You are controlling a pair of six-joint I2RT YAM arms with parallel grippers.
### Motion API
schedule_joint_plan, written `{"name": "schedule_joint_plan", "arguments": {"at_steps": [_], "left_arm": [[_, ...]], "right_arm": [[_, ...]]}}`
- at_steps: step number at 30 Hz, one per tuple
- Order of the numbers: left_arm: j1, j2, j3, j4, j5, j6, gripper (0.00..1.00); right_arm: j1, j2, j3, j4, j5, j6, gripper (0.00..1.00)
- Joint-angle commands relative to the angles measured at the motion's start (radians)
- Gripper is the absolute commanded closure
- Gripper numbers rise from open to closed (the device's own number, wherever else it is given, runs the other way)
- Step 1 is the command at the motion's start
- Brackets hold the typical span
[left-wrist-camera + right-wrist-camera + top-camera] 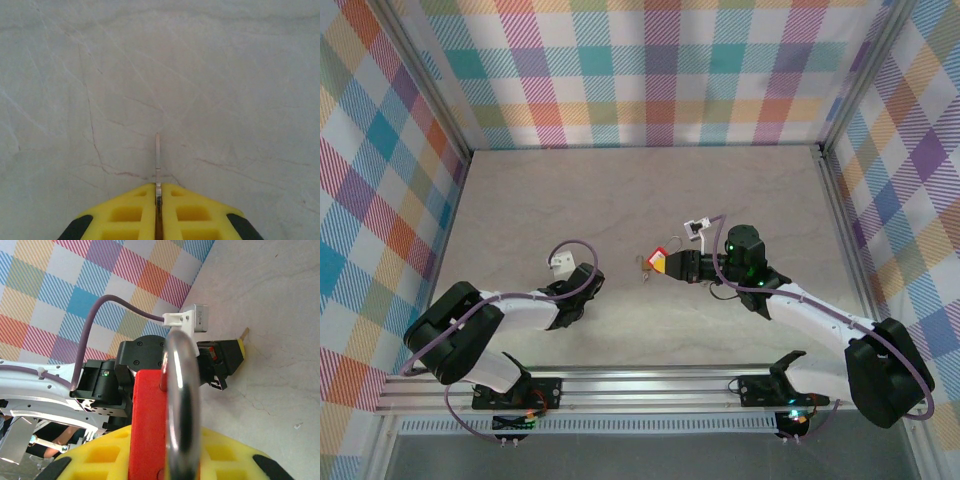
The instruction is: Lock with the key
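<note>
Nearest the arm bases, the left gripper (pixel 588 288) sits low over the table (pixel 620 190), reaching up and to the right in the top view. Its 2 yellow fingers (pixel 125 212) are pressed together on the key (pixel 157 160). From the left wrist, the key's blade is seen edge-on as 1 thin metal strip. Its long axis lies in line with the fingers and its tip points straight away from the camera, out over the bare stone-patterned surface. Whether the tip touches the table cannot be told.

A little farther in, and to the right, the right gripper (pixel 665 264) points left across the table towards the other arm. It is clamped on the red body of the padlock (pixel 147 425), held between its yellow fingers (pixel 100 457). The padlock's long axis lies across the gripper. Its steel shackle (pixel 180 390) leads sideways and back towards the wrist camera, away from the left arm, seen nearly edge-on from the right wrist.

Past the shackle in that view is the left gripper (pixel 235 350), with the key (pixel 245 333) sticking out of its yellow tip. Key and padlock are apart, not touching.

Beyond both lies open table, then the checked wall (pixel 650 70)
</note>
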Motion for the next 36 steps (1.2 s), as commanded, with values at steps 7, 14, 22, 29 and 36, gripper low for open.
{"name": "schedule_joint_plan", "arguments": {"at_steps": [7,14,22,29,36], "left_arm": [[-0.012,-0.038,-0.018,-0.107,0.036,0.002,0.75],[-0.012,-0.112,-0.004,-0.142,0.033,0.027,0.66],[-0.012,-0.296,0.056,-0.286,0.031,0.041,0.52],[-0.012,-0.583,0.143,-0.500,0.035,0.000,0.41],[-0.010,-0.728,0.266,-0.692,0.080,-0.006,0.20]], "right_arm": [[0.009,0.002,0.036,0.033,-0.018,-0.024,1.00],[0.009,0.008,0.041,0.021,-0.018,-0.027,1.00],[0.009,0.026,0.054,-0.004,-0.021,-0.037,1.00],[0.010,0.124,0.106,-0.033,-0.077,-0.048,1.00],[0.054,0.217,0.252,-0.259,-0.076,-0.175,1.00]]}}
